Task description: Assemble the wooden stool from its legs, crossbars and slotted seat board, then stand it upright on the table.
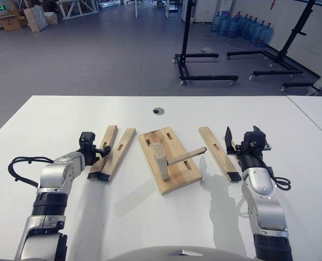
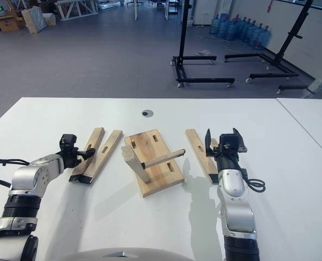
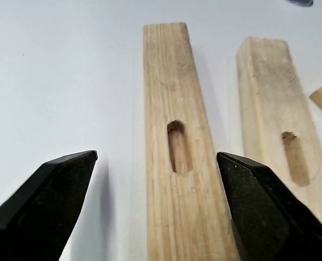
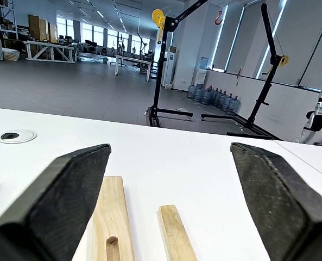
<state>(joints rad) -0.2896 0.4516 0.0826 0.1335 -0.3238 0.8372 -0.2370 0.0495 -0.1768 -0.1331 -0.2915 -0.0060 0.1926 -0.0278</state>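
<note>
The two head views look from above and behind the arms, forward and down over the desk (image 1: 52,114). They stand far enough back to take in the board (image 1: 169,159) and the hall floor (image 1: 95,49) beyond. They share the whole scene, the right eye's picture offset sideways. The left wrist view sits very close over the desk, looking down between the left jaws at a slotted leg (image 3: 177,163). A second leg (image 3: 283,136) lies just outside one jaw, and both legs also show in the head views. The right wrist view sits low, facing level across the desk between the right jaws, past another leg (image 4: 111,217) to the racks (image 4: 159,70), which the head views share.
</note>
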